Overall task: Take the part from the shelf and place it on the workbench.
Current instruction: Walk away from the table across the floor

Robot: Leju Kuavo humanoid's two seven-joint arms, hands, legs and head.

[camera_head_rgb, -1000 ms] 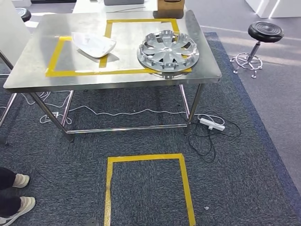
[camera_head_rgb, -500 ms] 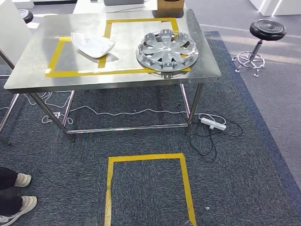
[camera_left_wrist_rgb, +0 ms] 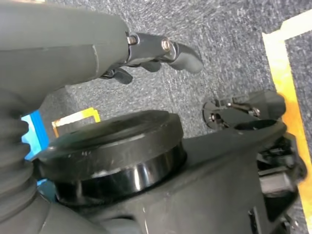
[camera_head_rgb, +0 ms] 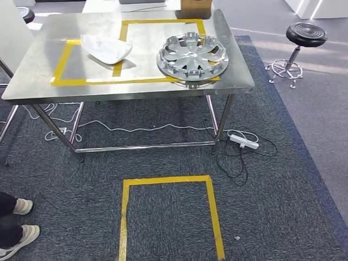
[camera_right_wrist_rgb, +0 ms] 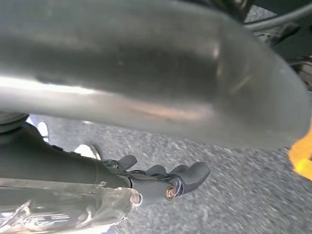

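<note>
My view has drifted slightly (I'm moving), the counter (camera_head_rgb: 37, 87) ahead. Left hand (camera_left_wrist_rgb: 162, 53) and right hand (camera_right_wrist_rgb: 165, 180) hang empty, fingers loosely apart. Hubcap (camera_head_rgb: 192, 56) looks delivered.

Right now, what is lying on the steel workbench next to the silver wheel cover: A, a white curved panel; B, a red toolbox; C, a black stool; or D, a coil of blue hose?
A: a white curved panel lies on the workbench over the yellow tape, apart from the silver wheel cover.
</note>
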